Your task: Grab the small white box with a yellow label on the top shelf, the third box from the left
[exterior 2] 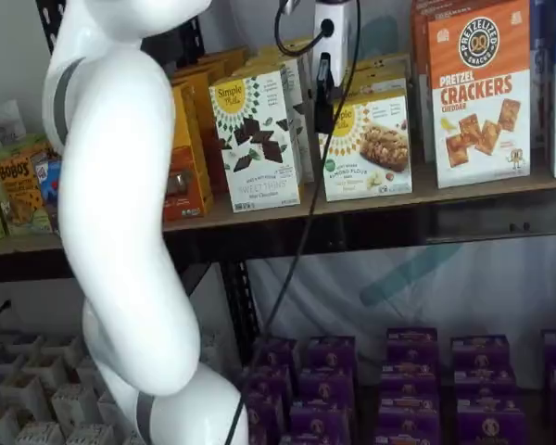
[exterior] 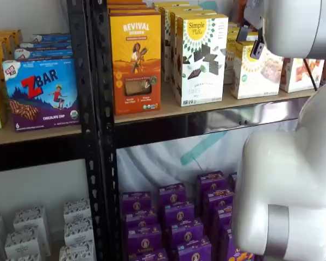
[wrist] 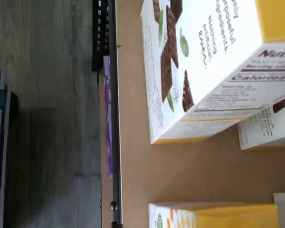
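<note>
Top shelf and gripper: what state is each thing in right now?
small white box: upright on the top shelf, not held.
taller white carton: upright beside it.
orange crackers carton: upright.
gripper: in front of the small white box, seen side-on, holding nothing.

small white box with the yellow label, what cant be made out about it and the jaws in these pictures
- Small white box: in a shelf view its left edge is crossed by a black finger and cable; in the wrist view only a yellow-topped strip shows.
- Gripper: side-on, so the jaws' gap cannot be read.
- Top shelf: the white arm covers part of the box.
</note>
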